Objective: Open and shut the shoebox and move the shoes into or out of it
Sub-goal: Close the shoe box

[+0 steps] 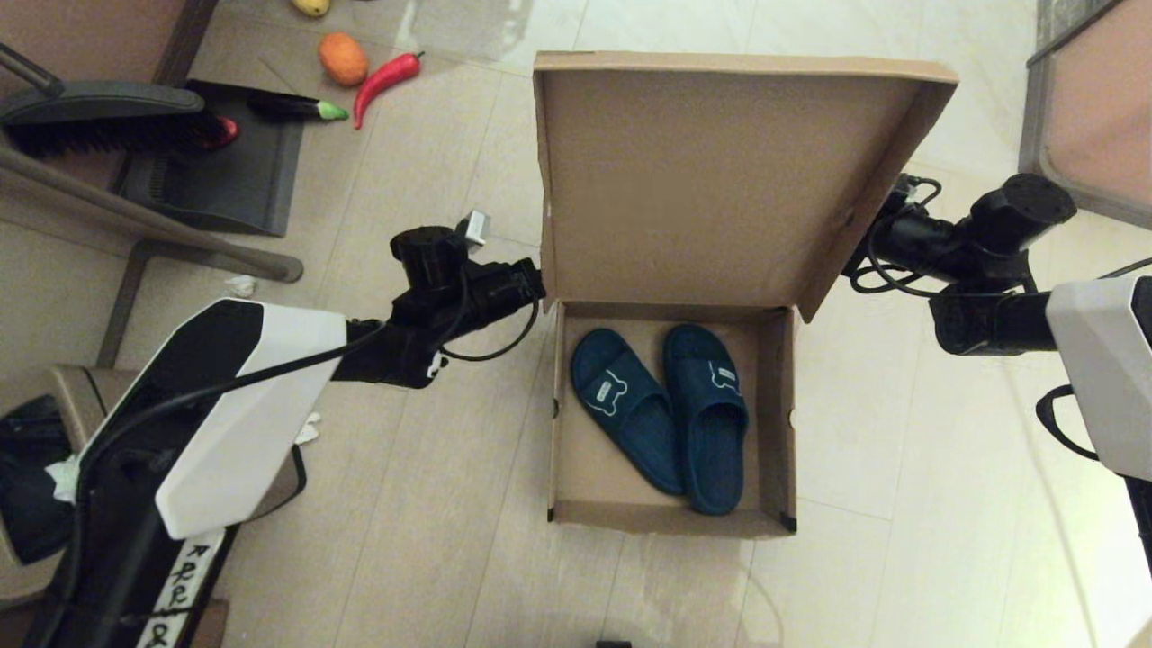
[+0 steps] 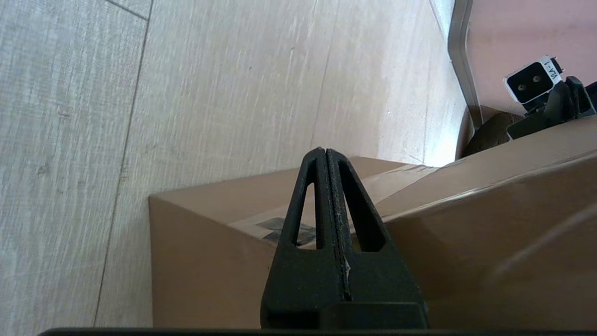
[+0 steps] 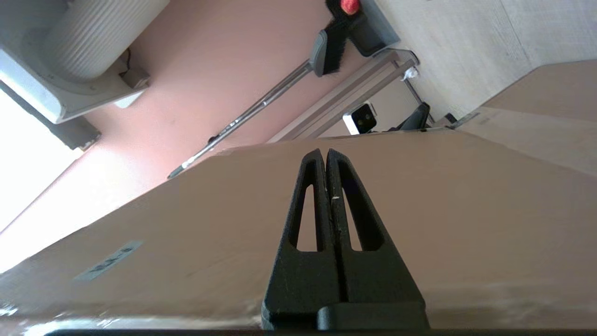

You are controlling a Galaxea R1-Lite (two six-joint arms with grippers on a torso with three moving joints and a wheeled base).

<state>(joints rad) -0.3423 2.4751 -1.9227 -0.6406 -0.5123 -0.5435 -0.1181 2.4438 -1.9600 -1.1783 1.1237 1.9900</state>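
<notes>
The left gripper [image 2: 325, 156] and right gripper [image 3: 325, 156] are pinched tight, holding nothing, by the raised lid of the big brown cardboard shoebox [image 1: 720, 180]; the dark blue soft slippers [image 1: 661, 414] lie inside; closing looks left

Both arms reach forward, one on each side, wrists at about the same height. The left arm [image 1: 243, 396], white-shelled with a black wrist, angles inward; the left gripper [image 2: 325, 154] has its fingers pressed flat together, tips meeting in a single point. The right arm [image 1: 1093, 360] enters from the opposite side, its black wrist turned inward. The right gripper [image 3: 325, 154] likewise has both fingers fully closed against each other, holding nothing between them.
</notes>
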